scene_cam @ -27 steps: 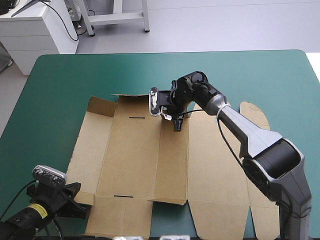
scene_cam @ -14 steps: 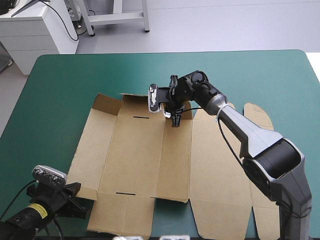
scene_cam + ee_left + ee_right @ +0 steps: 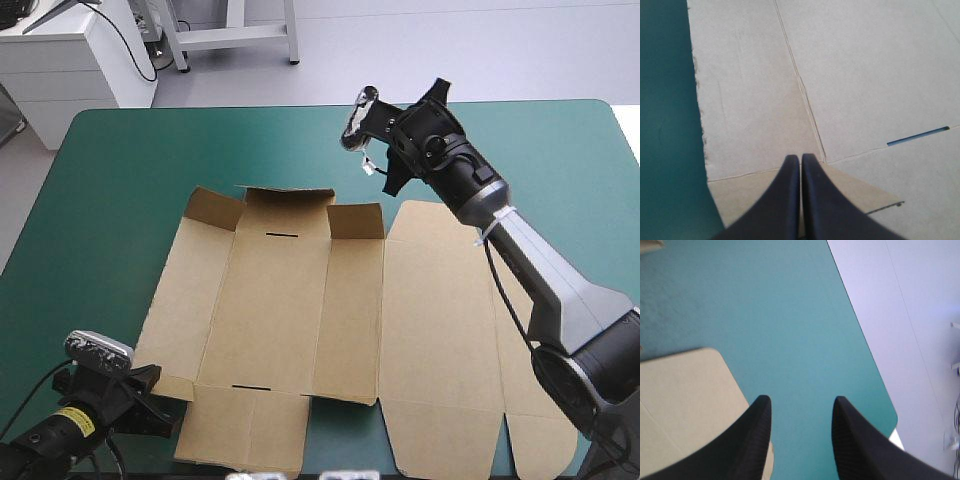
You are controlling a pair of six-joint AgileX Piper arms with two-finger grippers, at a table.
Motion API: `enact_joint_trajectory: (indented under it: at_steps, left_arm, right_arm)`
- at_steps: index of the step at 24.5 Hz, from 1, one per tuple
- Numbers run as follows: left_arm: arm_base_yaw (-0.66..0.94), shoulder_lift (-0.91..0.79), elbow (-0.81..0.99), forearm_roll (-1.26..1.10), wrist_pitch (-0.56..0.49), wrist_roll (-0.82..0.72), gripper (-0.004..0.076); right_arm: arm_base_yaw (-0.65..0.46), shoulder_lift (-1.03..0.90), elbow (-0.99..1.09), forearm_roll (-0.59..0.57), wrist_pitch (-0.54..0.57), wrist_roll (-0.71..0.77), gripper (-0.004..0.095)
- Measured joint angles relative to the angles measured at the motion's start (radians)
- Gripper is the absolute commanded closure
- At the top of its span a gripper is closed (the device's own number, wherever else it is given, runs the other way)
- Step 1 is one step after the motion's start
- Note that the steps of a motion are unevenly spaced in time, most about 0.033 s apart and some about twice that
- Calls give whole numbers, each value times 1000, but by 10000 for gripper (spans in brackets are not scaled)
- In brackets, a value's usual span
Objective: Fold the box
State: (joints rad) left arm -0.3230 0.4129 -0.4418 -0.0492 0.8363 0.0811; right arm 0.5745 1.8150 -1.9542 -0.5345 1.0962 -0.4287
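Right arm (image 3: 545, 278): silver-grey tapered links, black rounded joints, white tie (image 3: 488, 232).
Left arm (image 3: 40, 442): black, yellow label (image 3: 72, 421).
Right hand (image 3: 801, 400): two black ribbed fins.

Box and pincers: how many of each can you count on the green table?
Brown box: 1
Black pincers: 2, the left pincer and the right pincer
Total: 3

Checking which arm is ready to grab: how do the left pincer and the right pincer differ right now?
The left pincer is shut; the right pincer is open. The left pincer sits low at the near left corner of the box; the right pincer hangs raised beyond its far edge, above the teal-green cover. Neither visibly holds anything.
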Motion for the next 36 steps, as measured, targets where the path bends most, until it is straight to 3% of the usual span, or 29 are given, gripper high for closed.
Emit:
enact_joint_trajectory:
  at_steps: [4, 9, 10, 13, 17, 27, 32, 36]
  left_arm:
    - [0, 0, 0, 0, 0, 0, 731]
    - [0, -1, 0, 0, 1, 0, 731]
    - [0, -1, 0, 0, 1, 0, 731]
    - [0, -1, 0, 0, 1, 0, 731]
    - [0, -1, 0, 0, 1, 0, 731]
    - [0, -1, 0, 0, -6, -53, 731]
    - [0, 19, -86, 32, -6, -129, 731]
    - [0, 137, -261, 123, 80, -203, 731]
  right_arm:
    - [-25, -7, 0, -25, 116, 94, 613]
    - [-130, -36, 0, 146, 146, 184, 902]
    - [-160, -48, 0, 193, 149, 195, 924]
    - [-242, -93, 0, 295, 154, 222, 927]
    - [-335, -246, 38, 330, 155, 278, 927]
    - [-343, -712, 607, 317, 155, 446, 927]
    - [-343, -800, 748, 292, 155, 525, 929]
    - [-343, -813, 858, 297, 127, 551, 929]
